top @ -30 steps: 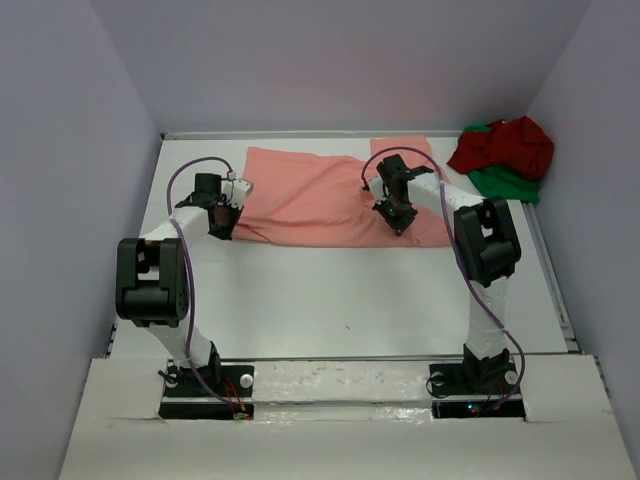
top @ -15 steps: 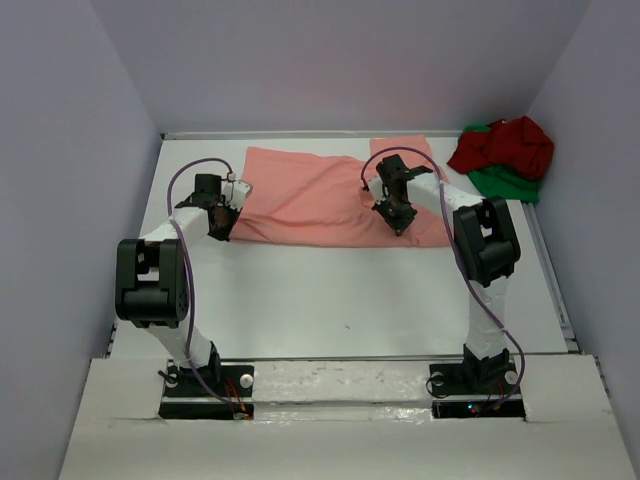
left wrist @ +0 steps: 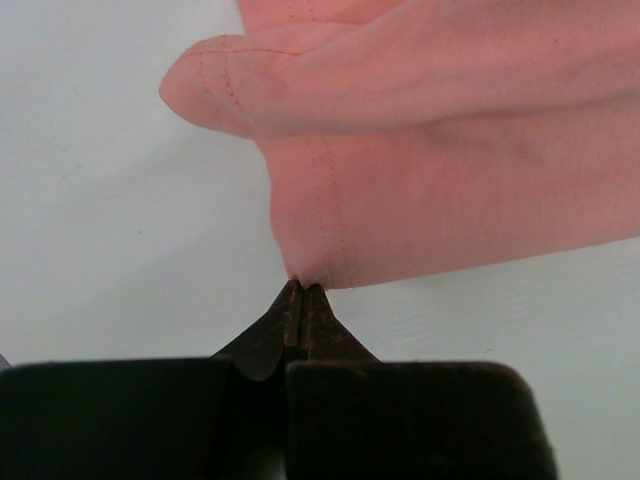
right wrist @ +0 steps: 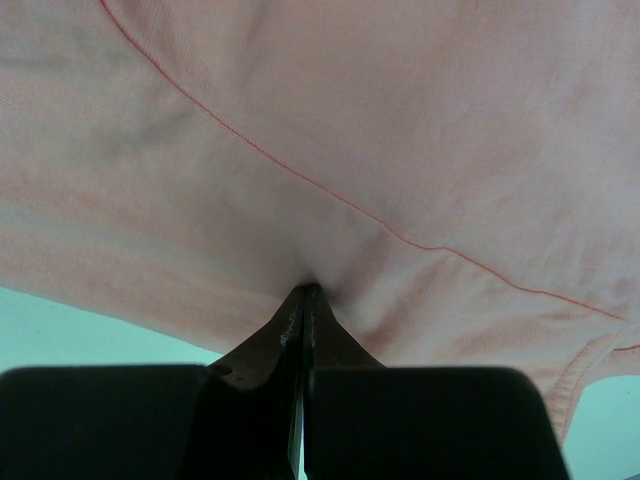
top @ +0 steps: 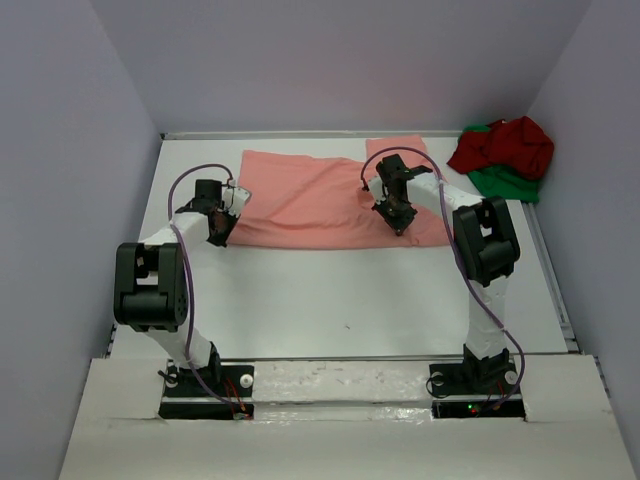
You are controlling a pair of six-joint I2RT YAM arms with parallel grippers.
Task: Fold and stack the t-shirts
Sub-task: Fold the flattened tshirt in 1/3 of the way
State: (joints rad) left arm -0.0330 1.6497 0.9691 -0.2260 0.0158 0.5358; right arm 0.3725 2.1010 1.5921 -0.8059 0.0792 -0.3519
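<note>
Two grips are held on the near hem of the salmon-pink t-shirt (top: pixel 300 195), the left pincer (left wrist: pixel 302 290) clenched at its left corner, the right pincer (right wrist: pixel 305 290) clenched nearer its right end, the cloth being spread long left-to-right on the counter (top: pixel 350 290) beyond both.

Surface: white flat tabletop (top: pixel 330 290). A salmon-pink cloth t-shirt (top: pixel 310 195) lies spread wide across the far half, mildly rumpled. In the far right corner, a crumpled dark red t-shirt (top: pixel 510 145) is heaped on a bunched bright green t-shirt (top: pixel 505 182), apart from the pink one.
</note>
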